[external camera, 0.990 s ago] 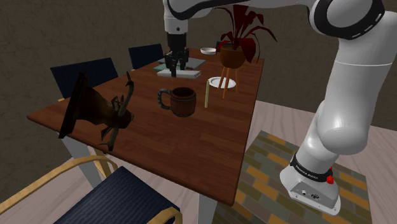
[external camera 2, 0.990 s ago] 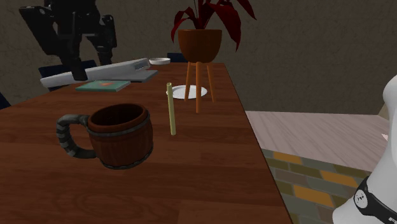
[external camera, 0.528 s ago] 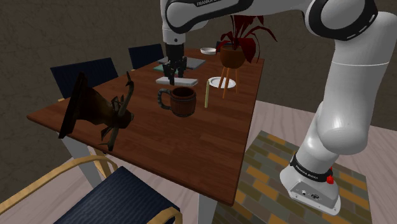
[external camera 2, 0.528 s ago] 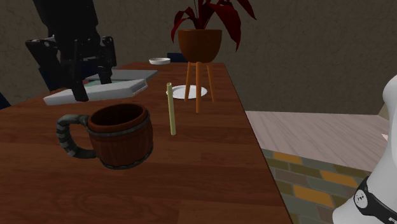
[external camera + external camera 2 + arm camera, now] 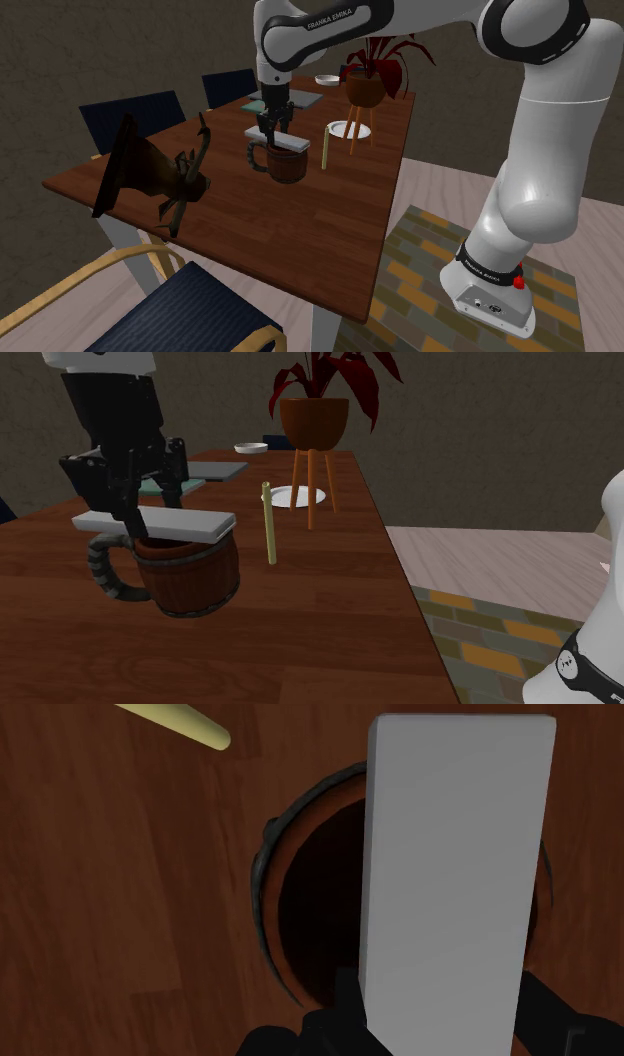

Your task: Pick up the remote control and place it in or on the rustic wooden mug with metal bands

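Second exterior view: the gripper [image 5: 150, 510], fingers clamped on the pale grey remote [image 5: 190, 528], has carried it from farther back to right over the mug [image 5: 195, 577]; release looks next.

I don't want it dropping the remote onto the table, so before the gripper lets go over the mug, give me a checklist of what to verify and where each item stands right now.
1. Grip on the remote: ok. The gripper is shut on it near the middle.
2. Remote over the mouth of the mug: ok. The wrist view shows it spanning the opening.
3. Remote level: ok. It lies flat in the second exterior view.
4. Remote touching the rim: cannot tell.
5. Mug upright on the table: ok.
6. Yellow stick clear of the remote: ok. It stands apart beside the mug.
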Robot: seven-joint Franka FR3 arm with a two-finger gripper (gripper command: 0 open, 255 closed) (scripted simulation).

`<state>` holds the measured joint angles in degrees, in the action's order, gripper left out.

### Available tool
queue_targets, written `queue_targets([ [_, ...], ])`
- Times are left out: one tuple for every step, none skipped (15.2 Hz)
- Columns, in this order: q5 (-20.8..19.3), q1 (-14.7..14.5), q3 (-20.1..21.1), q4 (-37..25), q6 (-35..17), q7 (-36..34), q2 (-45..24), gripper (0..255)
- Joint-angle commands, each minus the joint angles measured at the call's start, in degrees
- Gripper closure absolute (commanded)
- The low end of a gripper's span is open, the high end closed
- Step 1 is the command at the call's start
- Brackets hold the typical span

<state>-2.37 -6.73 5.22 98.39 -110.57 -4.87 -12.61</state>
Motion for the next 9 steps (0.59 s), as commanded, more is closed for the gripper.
queue_targets([
  [0.0,0.0,0.0,0.3,-0.3,-0.1,-0.1,255],
  [0.0,0.0,0.0,0.3,-0.3,-0.1,-0.1,255],
  [0.0,0.0,0.0,0.3,-0.3,-0.1,-0.1,255],
  [0.0,0.0,0.0,0.3,-0.3,-0.1,-0.1,255],
  [0.0,0.0,0.0,0.3,-0.3,-0.1,-0.1,255],
  [0.0,0.0,0.0,0.3,-0.3,-0.1,-0.1,255],
  [0.0,0.0,0.0,0.2,-0.3,-0.1,-0.2,0],
  [0.0,0.0,0.0,0.3,-0.3,-0.1,-0.1,0],
  [0.0,0.0,0.0,0.3,-0.3,-0.1,-0.1,0],
])
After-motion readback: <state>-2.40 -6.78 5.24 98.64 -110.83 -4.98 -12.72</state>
